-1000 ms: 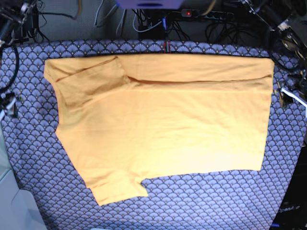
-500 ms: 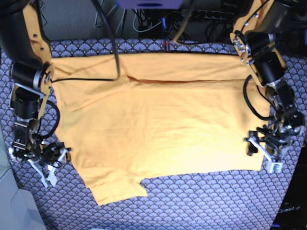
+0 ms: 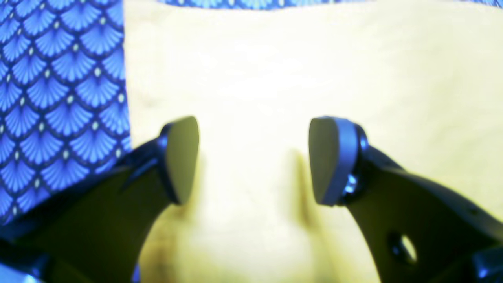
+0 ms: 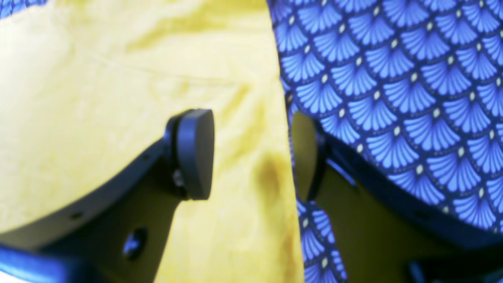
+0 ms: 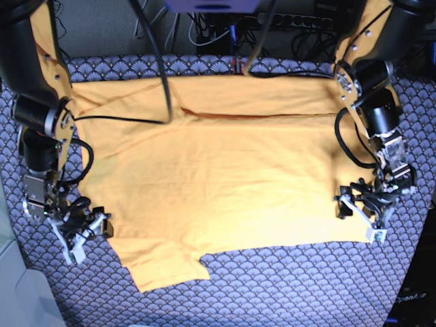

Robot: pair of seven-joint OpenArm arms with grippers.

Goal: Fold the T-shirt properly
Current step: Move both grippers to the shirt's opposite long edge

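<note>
T-shirt: spread flat, mid-cloth, far edge folded over; far corners hidden behind both arms.
Patterned cloth: beneath the garment; its near edge is cut off by the frame.
Left gripper: jaws wide, nothing between them, over the shirt's near right edge; contact with the fabric cannot be told.
Left pads: fabric below is overexposed and blurred.
Right gripper: jaws wide, holding nothing, straddling the shirt's near left edge.
Right pads: one over shirt, one over cloth; wrist view blurred.
</note>
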